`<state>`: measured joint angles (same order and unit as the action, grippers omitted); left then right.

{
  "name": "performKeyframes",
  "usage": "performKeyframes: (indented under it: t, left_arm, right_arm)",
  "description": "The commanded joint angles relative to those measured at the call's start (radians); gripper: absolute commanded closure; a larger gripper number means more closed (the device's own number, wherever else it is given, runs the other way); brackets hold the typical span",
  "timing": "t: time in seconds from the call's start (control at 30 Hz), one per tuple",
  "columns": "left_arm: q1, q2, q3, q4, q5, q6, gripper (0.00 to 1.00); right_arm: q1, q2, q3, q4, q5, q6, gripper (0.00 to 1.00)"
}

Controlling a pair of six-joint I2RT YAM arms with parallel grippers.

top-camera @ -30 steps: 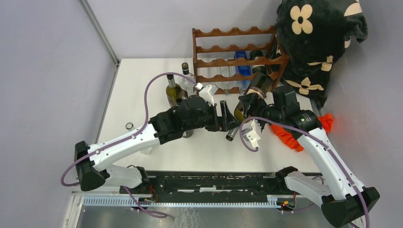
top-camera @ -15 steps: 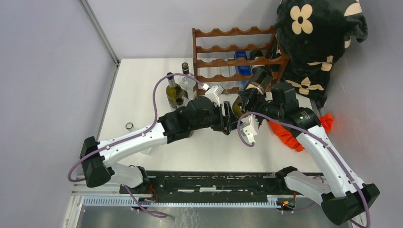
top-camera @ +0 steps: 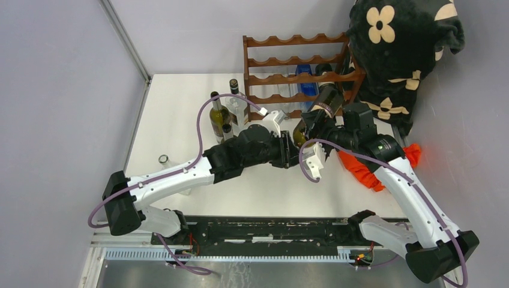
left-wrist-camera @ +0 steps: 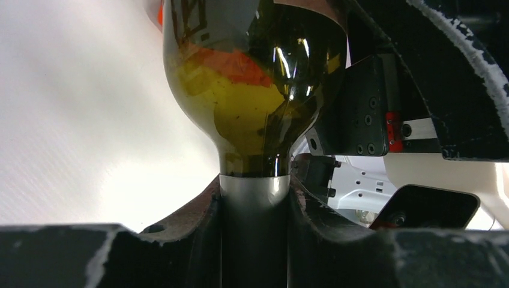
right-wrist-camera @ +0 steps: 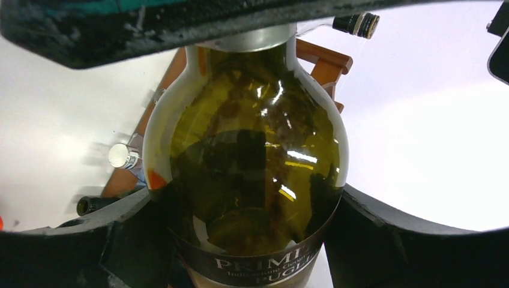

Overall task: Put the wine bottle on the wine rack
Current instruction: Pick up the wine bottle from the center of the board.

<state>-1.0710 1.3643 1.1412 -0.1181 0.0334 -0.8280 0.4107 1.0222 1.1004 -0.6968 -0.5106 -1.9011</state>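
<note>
1. Dark green glass: wine bottle (top-camera: 326, 99), held tilted over the counter (top-camera: 180, 108), base toward 1 o'clock, neck toward 7 o'clock, just before the wine rack (top-camera: 294, 41) at its 5 o'clock corner.
2. Left end effector (left-wrist-camera: 254, 240): clenched on the neck.
3. Right end effector (right-wrist-camera: 255, 240): clamped round the body at the label.
4. Step, as judged: carry to rack. Next move calls for opening the right end effector, then re-gripping the bottle with it, the left holding the neck.

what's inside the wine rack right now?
A blue bottle and clear glass lie in the wine rack's middle tiers; the held wine bottle covers its lower right.
</note>
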Motion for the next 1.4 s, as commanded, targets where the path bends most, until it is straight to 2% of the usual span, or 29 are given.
performKeyframes:
  t: [0.0,0.03,0.1,0.13,0.17,0.2,0.27,0.3,0.37,0.43,0.67,0.83,0.9,1.03,1.17,1.37]
  left_arm:
    - [0.001,-0.004,0.000,0.061,-0.030,0.059,0.76]
    - [0.000,-0.005,-0.001,0.063,-0.030,0.066,0.79]
    - [0.002,-0.007,-0.004,0.073,-0.021,0.082,0.94]
    - [0.003,-0.009,-0.006,0.082,-0.012,0.091,0.97]
    - [0.002,-0.013,-0.011,0.095,-0.005,0.099,0.98]
    - [0.002,-0.018,-0.018,0.111,0.003,0.110,0.98]
    - [0.001,-0.034,-0.034,0.129,0.010,0.130,0.98]
    - [0.002,-0.050,-0.046,0.149,0.008,0.139,0.98]
    - [0.003,-0.077,-0.076,0.172,0.001,0.149,0.98]
    - [0.002,-0.104,-0.111,0.190,-0.017,0.146,0.98]
    - [0.004,-0.148,-0.161,0.184,-0.069,0.118,0.98]
    - [0.006,-0.166,-0.165,0.129,-0.071,0.136,0.98]
    - [0.008,-0.175,-0.165,0.084,-0.070,0.161,0.98]
    - [0.010,-0.198,-0.177,0.027,-0.065,0.206,0.98]
    - [0.010,-0.218,-0.200,-0.005,-0.038,0.267,0.98]
    - [0.010,-0.253,-0.233,-0.077,0.034,0.401,0.98]
  right_arm:
    - [0.010,-0.020,0.071,0.100,-0.050,0.000,1.00]
    - [0.010,-0.023,0.069,0.090,-0.062,-0.010,1.00]
    - [0.012,-0.029,0.061,0.074,-0.088,-0.027,1.00]
    - [0.011,-0.033,0.050,0.072,-0.099,-0.036,0.94]
    - [0.012,-0.041,0.039,0.076,-0.108,-0.040,0.83]
    - [0.012,-0.051,0.023,0.083,-0.116,-0.046,0.63]
    - [0.013,-0.072,-0.016,0.109,-0.125,-0.047,0.33]
    - [0.014,-0.083,-0.034,0.126,-0.126,-0.043,0.20]
    - [0.013,-0.099,-0.059,0.141,-0.126,-0.038,0.08]
    - [0.014,-0.110,-0.071,0.136,-0.125,-0.031,0.02]
    - [0.013,-0.141,-0.096,0.062,-0.168,-0.044,0.02]
    - [0.012,-0.183,-0.094,-0.046,-0.265,-0.053,0.02]
    - [0.013,-0.202,-0.096,-0.063,-0.319,-0.009,0.02]
    - [0.013,-0.246,-0.100,-0.044,-0.421,0.159,0.02]
    - [0.014,-0.271,-0.119,0.055,-0.493,0.379,0.02]
    - [0.013,-0.227,-0.170,0.415,-0.550,0.991,0.02]
